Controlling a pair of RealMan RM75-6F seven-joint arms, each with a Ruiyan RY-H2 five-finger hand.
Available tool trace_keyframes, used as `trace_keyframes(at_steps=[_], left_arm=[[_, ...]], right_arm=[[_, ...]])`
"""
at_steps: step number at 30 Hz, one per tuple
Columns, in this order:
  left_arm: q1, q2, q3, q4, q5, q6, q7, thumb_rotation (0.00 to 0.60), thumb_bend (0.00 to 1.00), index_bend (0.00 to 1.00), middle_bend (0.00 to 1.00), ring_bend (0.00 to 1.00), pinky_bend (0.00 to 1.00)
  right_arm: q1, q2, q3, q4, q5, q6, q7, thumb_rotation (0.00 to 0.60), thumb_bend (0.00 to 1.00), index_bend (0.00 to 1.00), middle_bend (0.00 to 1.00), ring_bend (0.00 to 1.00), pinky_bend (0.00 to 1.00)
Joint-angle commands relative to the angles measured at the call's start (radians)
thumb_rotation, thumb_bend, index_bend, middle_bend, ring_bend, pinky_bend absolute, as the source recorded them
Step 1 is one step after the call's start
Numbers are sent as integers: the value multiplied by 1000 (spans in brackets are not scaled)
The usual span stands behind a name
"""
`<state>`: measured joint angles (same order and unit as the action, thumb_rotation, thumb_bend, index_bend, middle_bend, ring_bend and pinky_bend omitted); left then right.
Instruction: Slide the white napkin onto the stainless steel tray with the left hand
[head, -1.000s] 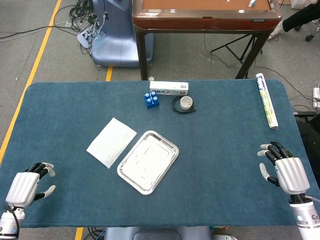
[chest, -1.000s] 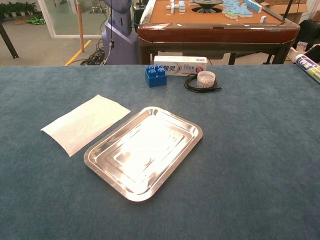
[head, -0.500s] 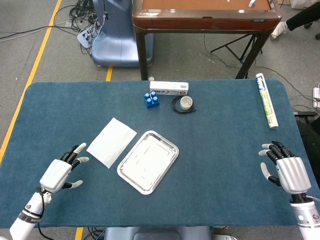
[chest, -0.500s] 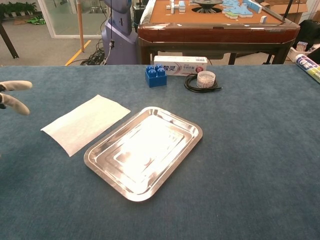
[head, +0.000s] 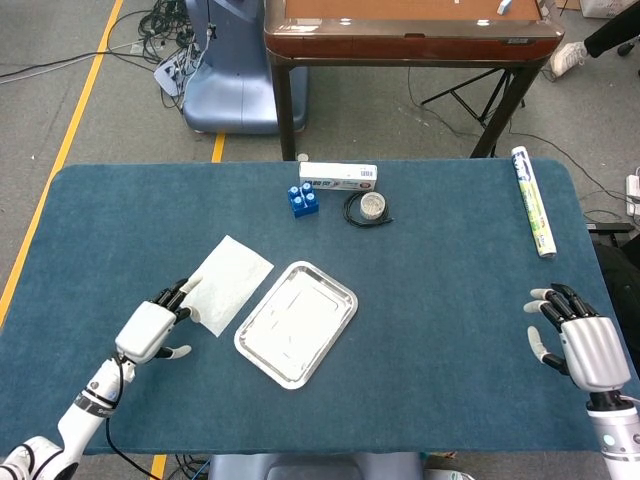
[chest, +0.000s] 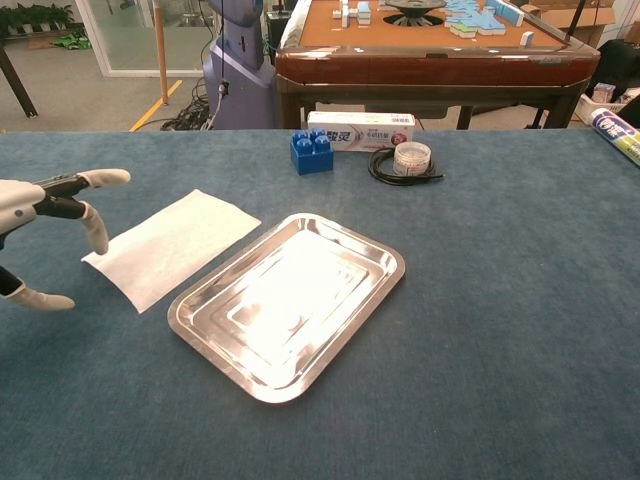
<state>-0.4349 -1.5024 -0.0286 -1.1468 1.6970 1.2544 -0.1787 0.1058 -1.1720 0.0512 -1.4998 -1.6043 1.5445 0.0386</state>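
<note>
Your table (head: 450, 300), covered in blue cloth, carries a white napkin (head: 226, 283) beside a stainless steel tray (head: 296, 322). Toward the far edge sit a blue block (head: 303, 198), a toothpaste box (head: 338, 177) and a coiled black cable (head: 368, 209); a wrapped roll (head: 533, 200) lies at right.

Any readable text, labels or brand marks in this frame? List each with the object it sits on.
toothpaste box: large Chinese characters, the last reading "灵"; the first is blurred, and the small print and barcode are too small to read.
roll at the table's right edge: printed wrapper, lettering too small to read.
tape reel: label unreadable.
blue block, napkin, tray: no text.
</note>
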Motion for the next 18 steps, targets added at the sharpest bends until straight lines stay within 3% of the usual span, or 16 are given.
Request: trace_keyframes(at_steps=[1, 12, 18], left_arm=[[-14, -11, -7, 16, -30, -32, 19, 600, 82, 464, 0, 0, 174], [-29, -48, -11, 99, -90, -62, 43, 600, 118, 485, 0, 0, 174], [-36, -53, -7, 117, -116, -90, 46, 600, 255, 506, 0, 0, 174]], right_arm=[[1, 0, 0, -1, -1, -2, -1, 600, 452, 405, 306, 180, 409], [6, 4, -1, -7, 4, -16, -5, 600, 452, 405, 306, 180, 409], [6, 4, 0, -8, 6, -17, -6, 600, 452, 405, 306, 180, 409]])
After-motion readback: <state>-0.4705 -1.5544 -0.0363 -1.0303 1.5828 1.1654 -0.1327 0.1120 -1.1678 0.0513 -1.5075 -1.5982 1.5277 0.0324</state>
